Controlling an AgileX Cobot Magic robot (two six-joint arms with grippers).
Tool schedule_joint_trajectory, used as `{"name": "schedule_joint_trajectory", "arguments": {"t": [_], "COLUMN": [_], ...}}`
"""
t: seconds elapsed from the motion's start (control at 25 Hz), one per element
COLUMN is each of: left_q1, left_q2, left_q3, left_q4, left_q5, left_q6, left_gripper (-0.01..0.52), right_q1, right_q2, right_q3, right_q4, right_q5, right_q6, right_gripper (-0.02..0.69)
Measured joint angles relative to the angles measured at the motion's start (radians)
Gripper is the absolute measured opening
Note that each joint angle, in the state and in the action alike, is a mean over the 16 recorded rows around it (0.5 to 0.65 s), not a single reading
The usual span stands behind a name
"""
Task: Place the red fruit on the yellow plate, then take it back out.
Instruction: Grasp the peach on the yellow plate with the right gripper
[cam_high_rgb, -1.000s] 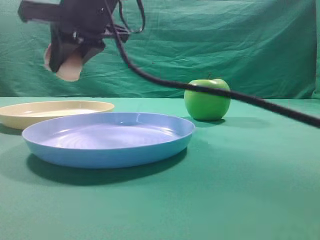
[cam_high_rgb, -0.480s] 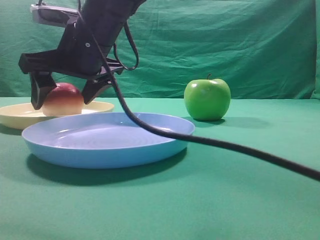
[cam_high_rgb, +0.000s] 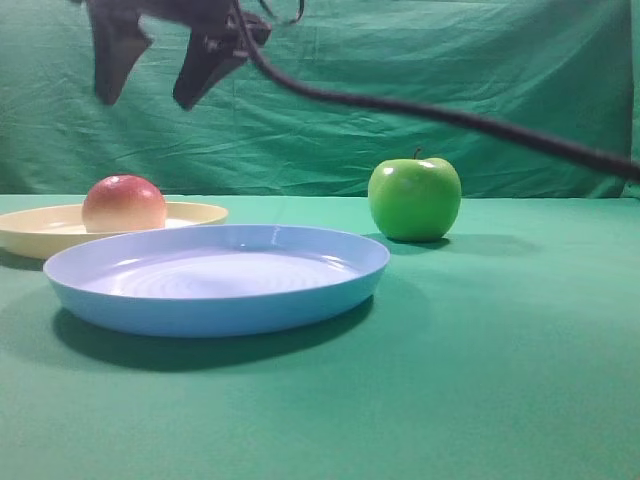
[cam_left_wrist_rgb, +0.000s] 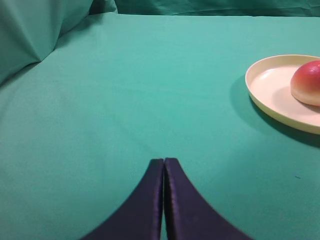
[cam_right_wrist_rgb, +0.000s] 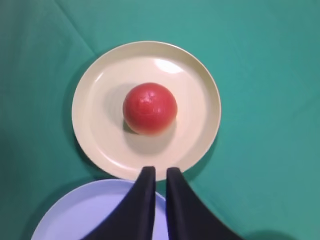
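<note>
The red fruit (cam_high_rgb: 124, 203) rests upright near the middle of the yellow plate (cam_high_rgb: 200, 212) at the far left, and nothing touches it. My right gripper (cam_high_rgb: 147, 103) hangs high above the plate with its fingers apart and empty. From the right wrist, the red fruit (cam_right_wrist_rgb: 150, 108) sits on the yellow plate (cam_right_wrist_rgb: 95, 90), well ahead of the right gripper (cam_right_wrist_rgb: 160, 170), whose fingers show a narrow gap. My left gripper (cam_left_wrist_rgb: 164, 160) is shut over bare cloth, left of the yellow plate (cam_left_wrist_rgb: 270, 80) and the red fruit (cam_left_wrist_rgb: 307, 82).
A larger light-blue plate (cam_high_rgb: 215, 290) lies just in front of the yellow one, close beside it. A shiny green apple (cam_high_rgb: 414, 198) stands at the back right. The arm's black cable (cam_high_rgb: 450, 118) stretches across the upper right. Green cloth covers the table and backdrop.
The right gripper carried the red fruit down onto the yellow plate, opened and let it go, then rose well above it, empty. The fruit stays on the plate.
</note>
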Motion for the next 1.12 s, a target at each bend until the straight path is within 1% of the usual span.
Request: {"name": "schedule_joint_trajectory", "arguments": {"t": [0.12,0.2,0.32,0.44,0.6,0.92,1.12], "left_q1": [0.000,0.000,0.000,0.000,0.000,0.000,0.000], "left_q2": [0.000,0.000,0.000,0.000,0.000,0.000,0.000], "left_q3": [0.000,0.000,0.000,0.000,0.000,0.000,0.000], "left_q4": [0.000,0.000,0.000,0.000,0.000,0.000,0.000], "left_q5": [0.000,0.000,0.000,0.000,0.000,0.000,0.000], "left_q6": [0.000,0.000,0.000,0.000,0.000,0.000,0.000], "left_gripper": [0.000,0.000,0.000,0.000,0.000,0.000,0.000], "right_q1": [-0.014,-0.020,-0.027,-0.031,-0.032,-0.033,-0.036], "right_q2": [-0.062,-0.102,-0.168,-0.243,-0.362,-0.644,-0.809], "right_q3": [0.004,0.015,0.051,0.114,0.248,0.605,0.789], "right_q4": [-0.006,-0.009,-0.013,-0.015,-0.009,-0.004,-0.031], "right_q5": [0.078,0.117,0.152,0.157,0.109,-0.068,-0.170], "right_q6": [0.036,0.061,0.096,0.119,0.132,0.169,0.202], "right_gripper": [0.048,0.017,0.000,0.000,0.000,0.000,0.000]}}
